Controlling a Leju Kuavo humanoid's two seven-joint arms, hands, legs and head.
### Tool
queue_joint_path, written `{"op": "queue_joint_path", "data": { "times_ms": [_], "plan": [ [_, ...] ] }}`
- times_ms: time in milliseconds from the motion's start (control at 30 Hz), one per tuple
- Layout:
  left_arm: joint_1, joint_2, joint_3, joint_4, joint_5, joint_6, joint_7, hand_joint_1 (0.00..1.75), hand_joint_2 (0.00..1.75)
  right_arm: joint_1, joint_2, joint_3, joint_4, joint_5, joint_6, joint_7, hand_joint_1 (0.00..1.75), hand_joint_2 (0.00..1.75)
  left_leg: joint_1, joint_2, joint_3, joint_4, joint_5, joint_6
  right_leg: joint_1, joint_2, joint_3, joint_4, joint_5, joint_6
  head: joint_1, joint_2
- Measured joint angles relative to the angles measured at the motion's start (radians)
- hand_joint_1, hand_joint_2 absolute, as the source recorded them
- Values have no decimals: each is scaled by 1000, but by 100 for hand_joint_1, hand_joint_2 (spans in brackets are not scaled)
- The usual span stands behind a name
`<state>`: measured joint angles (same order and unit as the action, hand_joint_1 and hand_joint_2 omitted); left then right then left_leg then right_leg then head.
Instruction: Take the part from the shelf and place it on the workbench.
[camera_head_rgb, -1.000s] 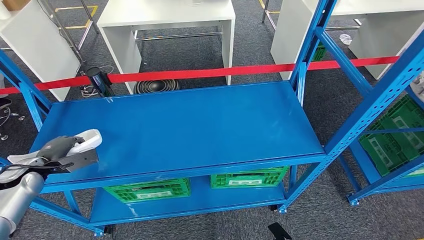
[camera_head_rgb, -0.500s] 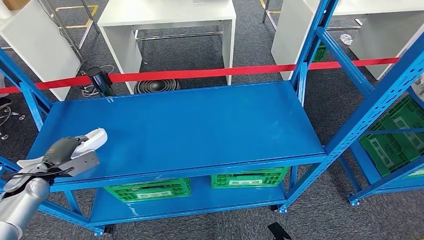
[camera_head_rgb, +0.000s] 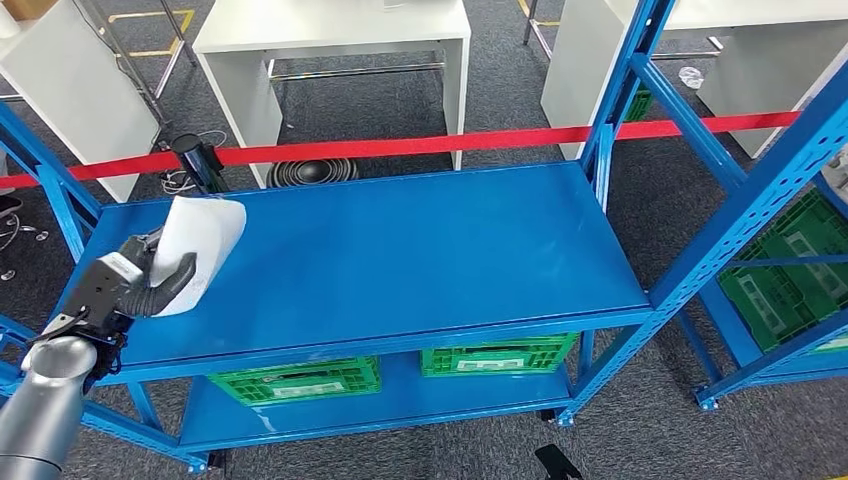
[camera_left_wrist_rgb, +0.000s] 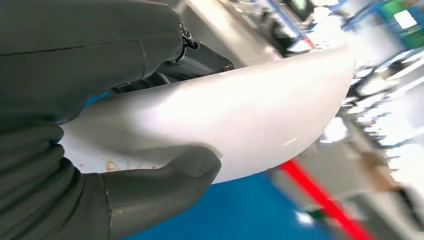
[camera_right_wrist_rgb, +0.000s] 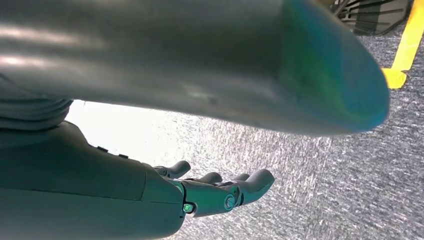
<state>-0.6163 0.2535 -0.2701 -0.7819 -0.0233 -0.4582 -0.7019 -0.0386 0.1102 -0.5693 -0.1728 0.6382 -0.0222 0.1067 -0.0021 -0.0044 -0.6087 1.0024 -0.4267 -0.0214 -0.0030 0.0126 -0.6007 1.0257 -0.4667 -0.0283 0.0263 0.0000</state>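
While the left hand (camera_head_rgb: 128, 284) holds the white part (camera_head_rgb: 198, 250) with its thumb on one side and dark fingers on the other, the part is lifted above the left end of the blue shelf (camera_head_rgb: 400, 250), tipped up on its edge. Close up in the left wrist view, the thick grey thumb (camera_left_wrist_rgb: 165, 180) presses on the part's smooth white curved face. Down by the robot's side, the right hand (camera_right_wrist_rgb: 220, 192) hangs over the grey carpet with its fingers loosely apart and nothing in them. Under the shelf top sit two green crates (camera_head_rgb: 300, 380) on the lower board. Just behind the shelf runs a red tape (camera_head_rgb: 400, 148), with a round black base (camera_head_rgb: 312, 172) on the floor below it. Farther back stands a white table (camera_head_rgb: 340, 40).
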Motion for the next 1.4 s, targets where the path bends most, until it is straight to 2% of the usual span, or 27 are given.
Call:
{"op": "queue_joint_path", "data": {
  "times_ms": [67, 133, 200, 300, 400, 467, 533, 567, 600, 633, 667, 733, 767, 800, 900, 933, 967, 1000, 1067, 1100, 1133, 1167, 1233, 1267, 1300, 1367, 1400],
  "plan": [
    [36, -15, 33, -128, 158, -95, 31, 175, 175, -1, 1, -8, 0, 1, -2, -8, 0, 0, 0, 0, 0, 0, 0, 0, 0, 0, 0, 0, 0, 0, 0, 0],
    [103, -48, 80, -339, 426, -236, 109, 175, 175, -1, 2, -18, 0, 5, -4, -12, 0, 0, 0, 0, 0, 0, -1, 1, 0, 0, 0, 0, -1, 1, 0, 0],
    [158, -76, 105, -480, 609, -305, 195, 175, 175, 0, 4, -22, 0, 11, -4, -2, 0, 0, -2, 1, -1, 3, -6, 6, -3, 0, 1, -1, -1, 3, 0, 0],
    [218, -100, 131, -613, 734, -340, 267, 175, 175, 2, 11, -24, 0, 18, -4, 6, 0, 0, -5, 3, -1, 8, -12, 18, -6, 0, 3, -3, -2, 10, 0, 0],
    [254, -114, 151, -691, 770, -365, 284, 175, 175, 2, 17, -27, 0, 19, -5, 11, 0, 0, -1, 3, 6, -6, 2, 25, -5, 0, 7, -2, -2, 19, 0, 0],
    [275, -126, 162, -726, 789, -385, 288, 175, 175, 2, 18, -31, 0, 19, -6, 18, 0, 0, 8, 7, 12, -23, 15, 29, -4, -2, -12, 50, -45, 27, 2, 0],
    [302, -139, 170, -753, 798, -401, 290, 175, 175, 2, 18, -35, 0, 19, -8, 22, 0, 0, 11, 11, 9, -26, 19, 31, -10, -4, -62, 173, -119, 37, 5, 0],
    [318, -146, 172, -765, 799, -405, 291, 175, 175, 2, 18, -36, 0, 20, -8, 23, 0, 0, 12, 13, 5, -24, 20, 30, -14, -4, -85, 231, -145, 42, 6, 0],
    [332, -151, 174, -775, 799, -409, 292, 175, 175, 3, 18, -38, 0, 20, -8, 23, 0, 0, 14, 14, 0, -22, 22, 27, -18, -5, -95, 263, -155, 47, 5, 0],
    [343, -157, 175, -784, 798, -411, 292, 175, 175, 3, 18, -39, 0, 20, -8, 23, 0, 0, 17, 14, -5, -17, 24, 24, -22, -6, -84, 254, -146, 52, 6, 0],
    [352, -161, 177, -794, 798, -412, 293, 175, 175, 2, 18, -40, 0, 20, -9, 22, 0, 0, 22, 14, -12, -11, 26, 18, -26, -7, -54, 207, -121, 58, 6, 0],
    [364, -168, 180, -814, 799, -414, 294, 175, 175, -1, 20, -42, 0, 21, -11, 22, 0, 0, 28, 14, -29, 8, 27, 2, -32, -7, 18, 76, -77, 66, 7, 0],
    [370, -170, 182, -824, 799, -414, 295, 175, 175, -3, 21, -43, 0, 22, -11, 22, 0, 0, 28, 13, -35, 16, 27, -7, -32, -5, 37, 38, -66, 62, 7, 0],
    [376, -173, 183, -832, 799, -416, 295, 175, 175, -4, 23, -44, 0, 23, -11, 22, 0, 0, 27, 12, -39, 20, 29, -16, -31, -3, 41, 23, -63, 54, 7, 0],
    [397, -179, 182, -846, 800, -420, 297, 175, 175, -4, 24, -47, 0, 23, -2, 11, 0, 0, 30, 11, -44, 15, 39, -37, -27, -2, 23, 31, -46, 18, 4, 0],
    [401, -179, 182, -846, 800, -421, 299, 175, 175, -4, 24, -48, 0, 22, 1, 4, 0, 0, 32, 11, -52, 27, 25, -42, -27, -4, 16, 29, -38, 8, 4, 0],
    [403, -179, 181, -845, 800, -421, 302, 175, 175, -4, 24, -50, 0, 19, 3, -3, 0, 0, 33, 10, -66, 58, -4, -44, -27, -6, 7, 28, -29, 0, 4, 0],
    [404, -178, 181, -842, 800, -421, 305, 175, 175, -5, 24, -53, 0, 15, 3, -9, 0, 0, 32, 10, -86, 112, -49, -44, -25, -7, -1, 28, -20, -5, 4, 0],
    [404, -178, 179, -836, 803, -423, 307, 175, 175, -5, 24, -62, 0, 7, 1, -17, 0, 0, 29, 9, -124, 250, -140, -42, -19, -8, -22, 28, -2, -11, 4, 0],
    [404, -178, 178, -832, 805, -425, 307, 175, 175, -5, 24, -66, 0, 4, 1, -19, 0, 0, 27, 9, -127, 295, -166, -39, -15, -8, -34, 29, 8, -13, 4, 0],
    [404, -178, 177, -828, 809, -426, 306, 175, 175, -5, 24, -69, 0, 2, 0, -21, 0, 0, 25, 9, -111, 304, -174, -34, -11, -8, -45, 29, 17, -13, 4, 0],
    [404, -179, 176, -824, 811, -428, 305, 175, 175, -5, 24, -71, 0, 1, 0, -20, 0, 0, 21, 9, -73, 268, -165, -26, -8, -7, -56, 29, 26, -14, 4, 0],
    [401, -179, 172, -818, 815, -429, 304, 175, 175, -6, 25, -74, 0, 0, 0, -18, 0, 0, 11, 7, 36, 125, -138, -5, -3, -6, -70, 29, 43, -11, 4, 0],
    [397, -180, 170, -816, 816, -429, 304, 175, 175, -7, 26, -76, 0, -1, 0, -17, 0, 0, 4, 8, 76, 64, -127, 4, -2, -6, -74, 27, 51, -7, 4, 0],
    [394, -181, 168, -814, 816, -429, 303, 175, 175, -8, 27, -79, 0, -2, 0, -16, 0, 0, -1, 8, 96, 28, -122, 10, -2, -6, -76, 25, 59, -1, 4, 0],
    [389, -182, 164, -810, 817, -430, 302, 175, 175, -8, 29, -84, 0, -2, 0, -15, 0, 0, -9, 10, 94, 14, -108, 19, -6, -8, -76, 15, 76, 13, 2, 0],
    [388, -183, 163, -808, 817, -430, 301, 175, 175, -7, 29, -86, 0, -2, 0, -14, 0, 0, -8, 11, 91, 10, -96, 25, -8, -8, -76, 12, 81, 20, 1, 0]
  ]
}}
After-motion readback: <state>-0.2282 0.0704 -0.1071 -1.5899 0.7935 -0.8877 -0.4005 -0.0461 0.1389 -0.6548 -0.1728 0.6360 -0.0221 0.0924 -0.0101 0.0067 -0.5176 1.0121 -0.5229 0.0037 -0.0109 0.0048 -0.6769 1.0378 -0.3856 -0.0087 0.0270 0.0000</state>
